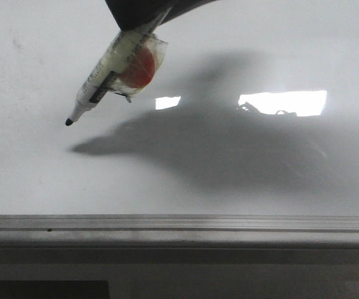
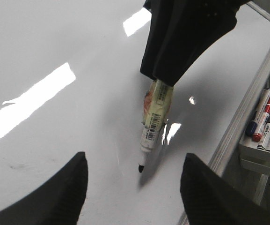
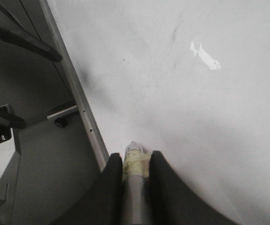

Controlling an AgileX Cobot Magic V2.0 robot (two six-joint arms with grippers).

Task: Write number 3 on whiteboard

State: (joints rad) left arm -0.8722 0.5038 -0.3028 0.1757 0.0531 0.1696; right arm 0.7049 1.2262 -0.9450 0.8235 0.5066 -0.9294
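Observation:
The whiteboard [image 1: 241, 174] fills the front view, glossy white-grey with bright light reflections. No drawn 3 shows on it in any view. My right gripper [image 1: 143, 22] comes in from the top and is shut on a marker [image 1: 107, 71] wrapped in yellowish tape with a red patch. The black tip [image 1: 68, 122] points down-left, and its shadow lies apart from it on the board. In the left wrist view, the marker [image 2: 154, 119] hangs from the right gripper [image 2: 172, 70] between the open, empty fingers of my left gripper [image 2: 135, 157]. In the right wrist view, the jaws [image 3: 135, 161] clamp the marker [image 3: 135, 154].
The board's grey metal frame [image 1: 179, 223] runs along the near edge and also shows in the left wrist view [image 2: 247, 108] and the right wrist view [image 3: 83, 108]. A small tray [image 2: 261, 157] with several spare markers hangs beyond the frame. Faint smudges mark the board [image 3: 174, 33].

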